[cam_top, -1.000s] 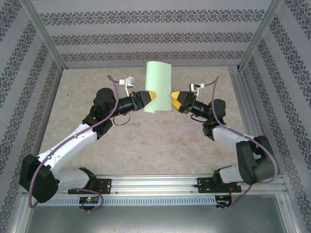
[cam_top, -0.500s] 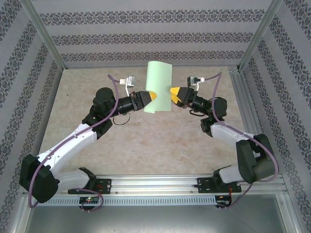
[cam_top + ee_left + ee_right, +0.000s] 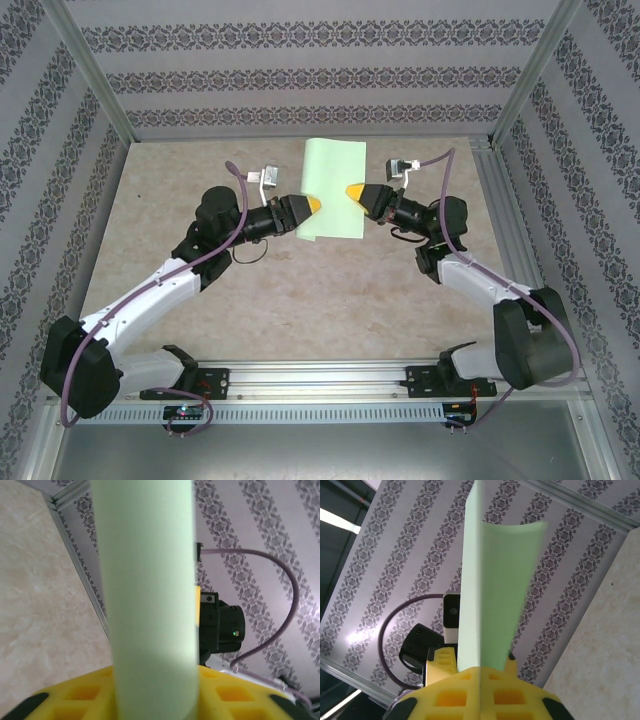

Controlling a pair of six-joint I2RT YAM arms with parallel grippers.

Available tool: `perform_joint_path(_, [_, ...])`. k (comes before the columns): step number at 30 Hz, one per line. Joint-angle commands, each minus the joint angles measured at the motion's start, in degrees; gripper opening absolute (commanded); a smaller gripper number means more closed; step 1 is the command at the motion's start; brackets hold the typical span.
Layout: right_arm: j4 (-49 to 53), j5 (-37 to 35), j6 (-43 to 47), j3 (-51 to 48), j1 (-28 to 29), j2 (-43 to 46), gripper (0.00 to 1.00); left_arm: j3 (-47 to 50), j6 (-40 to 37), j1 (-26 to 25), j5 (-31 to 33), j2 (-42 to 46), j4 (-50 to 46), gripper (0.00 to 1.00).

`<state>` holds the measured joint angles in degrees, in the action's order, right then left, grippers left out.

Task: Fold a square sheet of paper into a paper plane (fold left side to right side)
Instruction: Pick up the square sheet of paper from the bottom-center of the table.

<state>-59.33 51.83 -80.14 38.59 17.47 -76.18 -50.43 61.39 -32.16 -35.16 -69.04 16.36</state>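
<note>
Green sheet (image 3: 335,175) pinched in the right hand (image 3: 352,190); left hand (image 3: 312,205) beside it, partly open.

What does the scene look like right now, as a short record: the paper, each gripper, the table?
paper: pale green sheet of paper, curved rather than flat, held at its right side
right gripper: shut on the sheet, reaching in from the right
left gripper: at the sheet's left edge; partly open
table: beige, marbled top
</note>
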Motion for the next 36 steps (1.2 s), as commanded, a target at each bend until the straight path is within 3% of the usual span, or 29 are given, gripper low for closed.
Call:
perform_joint_path(1, [13.0, 1.6, 10.0, 3.0, -1.1, 5.6, 0.0, -1.1, -5.9, 2.7, 2.4, 3.6, -8.0, 0.65])
perform_joint_path(3, [28.2, 0.9, 19.7, 5.2, -1.6, 9.9, 0.0, 0.0, -8.1, 5.3, 4.4, 6.3, -12.3, 0.8])
perform_joint_path(8, [67.8, -0.8, 47.8, 18.5, 0.4, 15.7, 0.0, 6.7, -8.5, 11.9, 6.9, 13.9, -12.8, 0.99])
perform_joint_path(11, [86.7, -1.9, 61.0, 29.1, 2.5, 14.8, 0.0, 10.6, -8.5, 14.0, 6.5, 17.1, -8.4, 1.0])
perform_joint_path(15, [103.9, -5.1, 73.4, 41.5, 5.2, 11.7, 0.0, 14.3, -9.6, 14.3, 2.4, 18.9, 1.0, 1.0])
perform_joint_path(18, [109.5, -6.3, 77.8, 47.8, 6.9, 9.4, 0.0, 15.9, -10.3, 14.2, -3.4, 19.0, 9.8, 1.0])
perform_joint_path(24, [111.0, -6.7, 80.4, 54.3, 10.9, 7.6, 0.0, 15.8, -11.8, 14.0, -10.2, 19.8, 17.0, 1.0])
perform_joint_path(36, [102.7, -2.3, 77.6, 51.8, 13.2, 11.3, 0.0, 12.5, -13.5, 9.5, -11.2, 15.4, 19.2, 1.0])
